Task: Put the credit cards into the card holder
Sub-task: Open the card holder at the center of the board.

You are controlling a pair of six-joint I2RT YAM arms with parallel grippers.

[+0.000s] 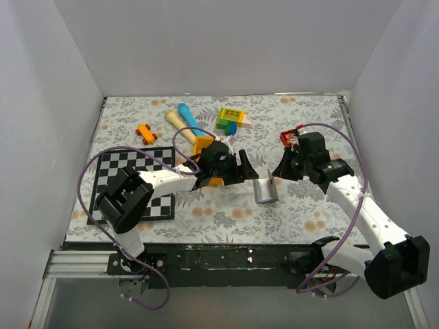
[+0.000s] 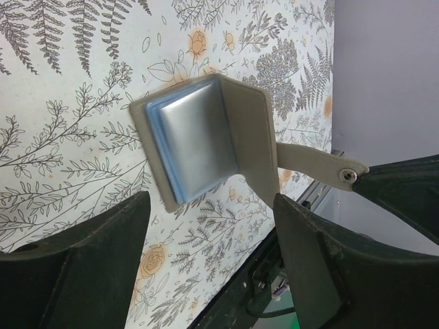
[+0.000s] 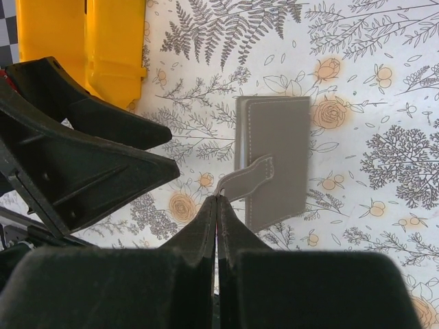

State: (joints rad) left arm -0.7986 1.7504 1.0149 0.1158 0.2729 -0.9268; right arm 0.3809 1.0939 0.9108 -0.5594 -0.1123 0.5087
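The card holder (image 1: pixel 265 190), a grey folding wallet, stands half open on the floral cloth between my two grippers. In the left wrist view the card holder (image 2: pixel 199 140) shows pale bluish pockets, and its snap tab (image 2: pixel 312 160) stretches right to a stud. My right gripper (image 3: pixel 218 199) is shut on the tip of that tab (image 3: pixel 247 179), just right of the wallet in the top view (image 1: pixel 276 174). My left gripper (image 2: pixel 212 274) is open and empty, just left of the wallet (image 1: pixel 245 170). No black credit card shows in any view.
A red block (image 1: pixel 289 138) lies behind the right gripper. An orange tray (image 3: pixel 82 48) sits by the left gripper. A chessboard mat (image 1: pixel 130 181) lies at the left. A yellow-green block (image 1: pixel 231 118), a blue and wooden stick (image 1: pixel 186 118) and an orange toy (image 1: pixel 145 132) lie at the back.
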